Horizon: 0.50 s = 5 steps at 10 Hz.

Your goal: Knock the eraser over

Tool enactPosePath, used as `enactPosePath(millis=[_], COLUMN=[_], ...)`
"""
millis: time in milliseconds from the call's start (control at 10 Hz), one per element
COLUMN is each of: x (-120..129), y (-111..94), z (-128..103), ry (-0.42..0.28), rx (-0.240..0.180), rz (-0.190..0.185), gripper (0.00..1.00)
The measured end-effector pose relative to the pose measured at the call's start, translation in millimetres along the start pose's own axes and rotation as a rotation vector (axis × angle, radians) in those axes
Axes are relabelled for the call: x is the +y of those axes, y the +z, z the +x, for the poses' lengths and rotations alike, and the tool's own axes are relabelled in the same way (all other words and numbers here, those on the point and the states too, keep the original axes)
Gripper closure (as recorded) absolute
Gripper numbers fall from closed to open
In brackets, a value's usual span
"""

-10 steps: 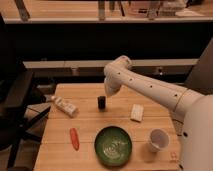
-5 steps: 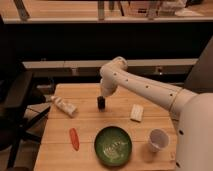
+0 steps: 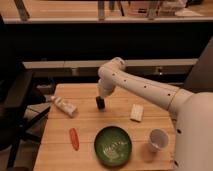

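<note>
- My gripper [image 3: 102,94] hangs low over the wooden table [image 3: 87,127], right at the black eraser's [image 3: 100,104] top.
- Whether it is apart or together, I cannot tell.

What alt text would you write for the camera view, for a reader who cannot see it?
A white robot arm reaches down over a wooden table, its gripper at the top of a small black eraser. Around it are a white bottle, a white block, an orange carrot-like item, a green plate and a white cup.
</note>
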Motion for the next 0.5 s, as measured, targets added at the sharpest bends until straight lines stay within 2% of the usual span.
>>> enactPosePath(millis=[500], x=[-5.0], y=[1.0], z=[-9.2], ry=[-0.018], rx=[-0.013], rz=[0.0], gripper=[1.0])
